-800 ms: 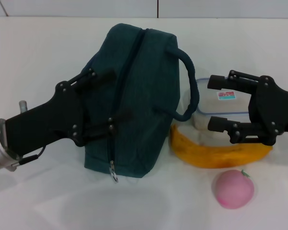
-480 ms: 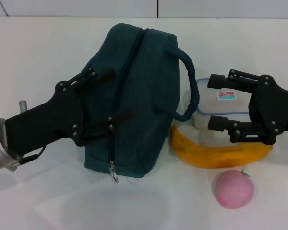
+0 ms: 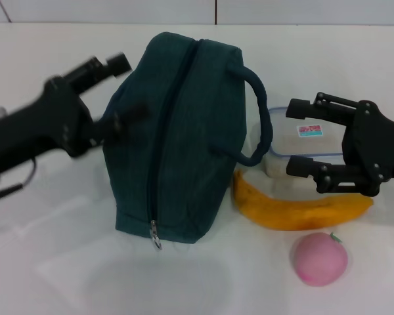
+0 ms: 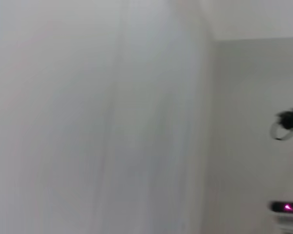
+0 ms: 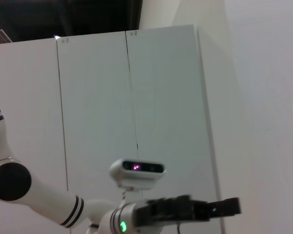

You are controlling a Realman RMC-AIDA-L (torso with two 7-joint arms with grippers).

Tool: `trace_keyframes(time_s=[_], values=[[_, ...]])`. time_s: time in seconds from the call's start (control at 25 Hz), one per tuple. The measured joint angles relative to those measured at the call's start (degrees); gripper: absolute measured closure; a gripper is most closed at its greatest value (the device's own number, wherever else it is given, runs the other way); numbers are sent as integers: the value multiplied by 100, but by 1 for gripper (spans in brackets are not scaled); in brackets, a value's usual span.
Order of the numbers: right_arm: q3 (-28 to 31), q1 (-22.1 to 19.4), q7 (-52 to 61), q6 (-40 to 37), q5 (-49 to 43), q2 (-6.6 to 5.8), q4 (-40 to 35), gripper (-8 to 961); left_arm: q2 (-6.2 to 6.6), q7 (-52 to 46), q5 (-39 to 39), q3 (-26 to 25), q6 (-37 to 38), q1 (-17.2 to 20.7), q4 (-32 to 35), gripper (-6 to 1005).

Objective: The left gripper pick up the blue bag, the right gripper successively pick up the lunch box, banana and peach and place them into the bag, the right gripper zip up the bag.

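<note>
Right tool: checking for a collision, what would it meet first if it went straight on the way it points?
Probably the blue bag's handle; the right tool points at it across the lunch box, though depth is unclear.

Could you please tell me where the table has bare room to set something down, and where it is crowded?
Bare table lies in front of the blue bag, from the peach across to the left edge, under the left gripper. Beside the bag's handle it is crowded: lunch box, banana, peach and the open right gripper sit close together.
</note>
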Motion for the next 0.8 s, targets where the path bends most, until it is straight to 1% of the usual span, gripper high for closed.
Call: trace_keyframes(time_s=[0.08,0.16,0.24,0.36,0.44,0.64,0.8], values=[[0,0,5,-4,8,12,-10,139,48,-439,53,-72,-230,-10,165,124],[0,-4,6,-6,10,21,-18,139,101,-1001,219,-99,-669,-52,381,133],[-1,-7,3,-7,12,28,-22,139,75,-1335,427,-99,-1065,-85,515,142],[-1,-8,-1,-9,14,39,-27,139,-5,-1711,772,-99,-1538,-166,630,156],[-1,-9,-2,-8,15,41,-27,139,-30,-1894,932,-98,-1684,-262,640,165],[-1,-9,-2,21,16,45,-27,140,-37,-2210,1097,-90,-1819,-420,640,187],[-1,-9,-2,24,17,51,-14,140,-70,-2518,1375,-65,-2047,-574,646,205]])
